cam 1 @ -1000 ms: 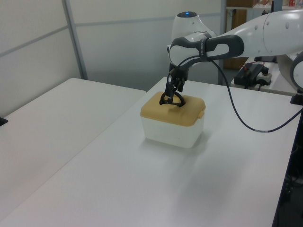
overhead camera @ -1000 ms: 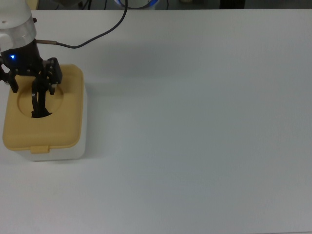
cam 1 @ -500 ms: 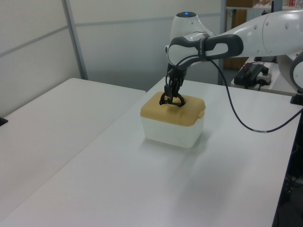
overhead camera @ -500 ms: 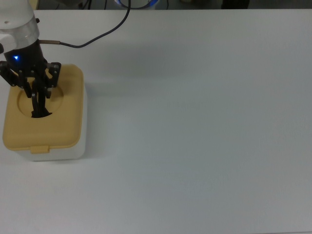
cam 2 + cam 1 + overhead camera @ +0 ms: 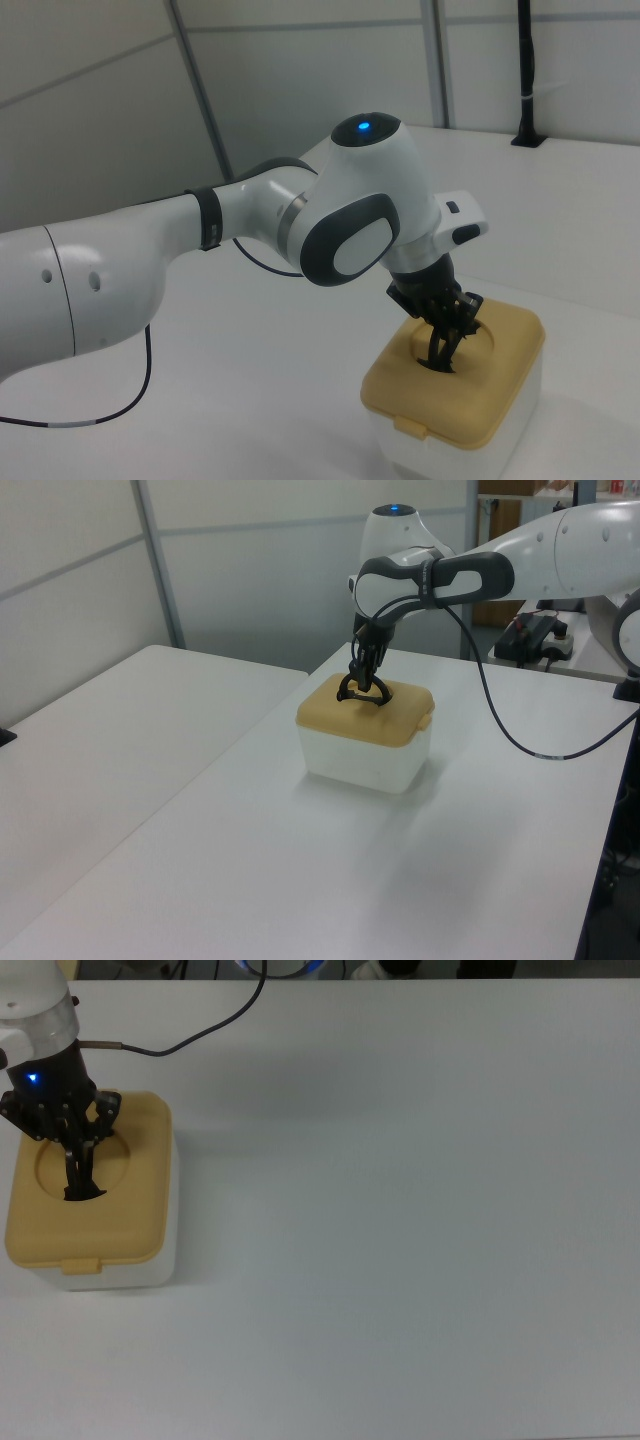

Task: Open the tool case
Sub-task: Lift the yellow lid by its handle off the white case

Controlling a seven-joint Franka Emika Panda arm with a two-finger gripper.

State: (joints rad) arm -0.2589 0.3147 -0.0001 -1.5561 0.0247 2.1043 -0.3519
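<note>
The tool case (image 5: pixel 90 1195) sits at the top view's left table (image 5: pixel 400 1210) edge. Our gripper (image 5: pixel 80 1160) has its jaws clamped on the handle (image 5: pixel 363 692); we should lift straight up, gently, watching that the lid (image 5: pixel 500 385) releases

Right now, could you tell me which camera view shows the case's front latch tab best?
The top view: the latch tab faces the camera, unobstructed on the lid's edge. The right view shows it obliquely near the picture's bottom; the left view shows only a small bump at the side.

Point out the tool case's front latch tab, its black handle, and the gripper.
latch tab (image 5: pixel 82 1266), top view, tab's middle.
black handle (image 5: pixel 363 694), left view, raised loop.
gripper (image 5: pixel 78 1165), top view, between fingertips, shut on the handle.
</note>
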